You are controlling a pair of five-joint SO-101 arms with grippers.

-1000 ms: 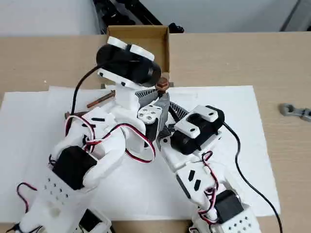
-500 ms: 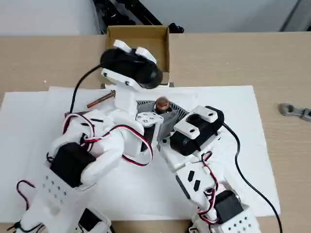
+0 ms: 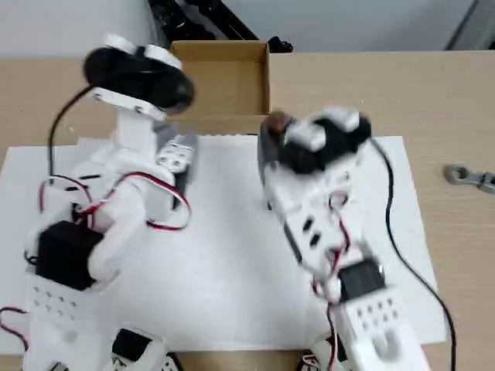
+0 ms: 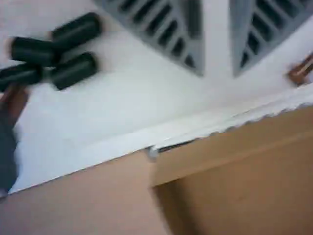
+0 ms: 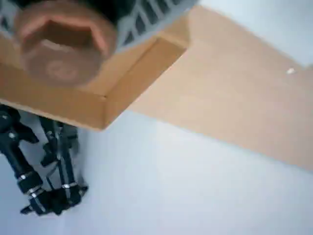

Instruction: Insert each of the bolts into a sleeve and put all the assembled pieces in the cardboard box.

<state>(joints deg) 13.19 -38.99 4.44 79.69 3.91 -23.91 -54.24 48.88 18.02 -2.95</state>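
One bolt held at the box rim: a short drop could miss

The right pincer [image 3: 269, 143] is closed on a copper-headed bolt [image 5: 61, 44], holding it up at the near wall of the cardboard box [image 3: 265, 77]. In its own wrist view the bolt head hangs over a corner of the box rather than over the middle. Whether a sleeve is on the shank I cannot tell. Letting go here looks risky: the piece might strike the rim and tip out onto the paper [image 3: 232, 263], or roll off toward the table [image 3: 433, 93]. A bolt with no sleeve would also go in unfinished.

The left pincer [image 4: 216, 68] is slightly open and holds nothing, low over the paper just beside the box wall. Black sleeves [image 4: 73, 71] lie in a loose cluster near it, and another bolt [image 4: 301, 73] lies close to the paper's edge. Being round, these would probably roll at a light knock, so a careless sweep of that arm could scatter them.
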